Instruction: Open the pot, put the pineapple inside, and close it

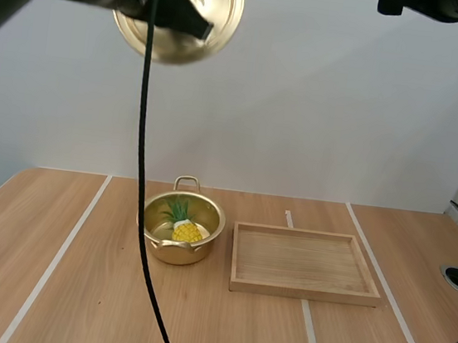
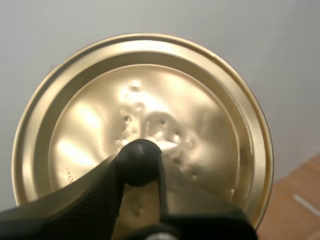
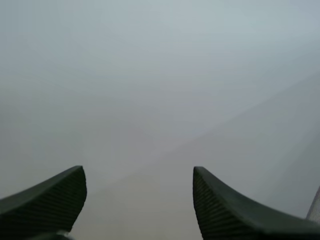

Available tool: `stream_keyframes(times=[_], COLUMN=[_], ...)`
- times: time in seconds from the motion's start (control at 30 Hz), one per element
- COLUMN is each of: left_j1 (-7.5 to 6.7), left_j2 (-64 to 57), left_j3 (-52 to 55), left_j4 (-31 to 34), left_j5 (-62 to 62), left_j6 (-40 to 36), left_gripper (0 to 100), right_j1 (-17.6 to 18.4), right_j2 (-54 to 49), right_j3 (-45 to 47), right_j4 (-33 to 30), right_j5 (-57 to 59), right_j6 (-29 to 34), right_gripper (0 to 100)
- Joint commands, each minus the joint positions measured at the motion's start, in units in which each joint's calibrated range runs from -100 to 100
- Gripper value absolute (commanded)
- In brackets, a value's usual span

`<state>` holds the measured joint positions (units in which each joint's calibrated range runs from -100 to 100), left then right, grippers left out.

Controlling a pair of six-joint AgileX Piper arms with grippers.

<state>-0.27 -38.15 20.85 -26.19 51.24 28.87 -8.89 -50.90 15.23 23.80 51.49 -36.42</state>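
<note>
Pot (image 1: 177, 253) stood open on the worktop (image 1: 73, 286), a little left of centre, with one loop handle toward the far wall. Pineapple (image 1: 187, 232) lay inside the pot, yellow body low against the bottom and green leaves pointing to the rear-left. Tray (image 1: 304, 293) sat just beside the pot on its right, a narrow gap between them, its long side running across the worktop. Lid (image 1: 181, 15) was held high in the air, above and a little left of the pot and well apart from it. It stood nearly on edge, knob face turned back toward the arm bases. Left claw (image 2: 141, 164) was clamped on the lid's black knob (image 2: 140, 154). In the left wrist view the two fingers (image 2: 75, 205) pinched the knob from either side, and the lid's gold top spread out behind them, dimpled around the knob, with a stepped rim. Right arm (image 1: 437, 6) hung high at the right, above the tray side of the worktop. Right claw (image 3: 138, 172) stood apart, ribbed inner faces turned to each other, gripping no object. The pot's rim was uncovered and the fruit was plain to see from above.
</note>
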Motion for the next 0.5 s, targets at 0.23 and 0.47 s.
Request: stream_keyframes(times=[0.23,0.47], left_j1=[0.07,0.07], left_j2=[15.8,26.3], left_j3=[1.3,1.3], left_j4=[-2.3,-1.9], left_j5=[30.4,41.7], left_j6=[5.3,5.5], left_gripper=[0,0], right_j1=[-0.2,-0.2], right_j2=[-0.4,-0.4], right_j3=[-0.2,-0.2], right_j4=[-1.5,-1.4], right_j5=[8.5,11.9], right_j6=[-0.4,-0.4], right_gripper=[100,100])
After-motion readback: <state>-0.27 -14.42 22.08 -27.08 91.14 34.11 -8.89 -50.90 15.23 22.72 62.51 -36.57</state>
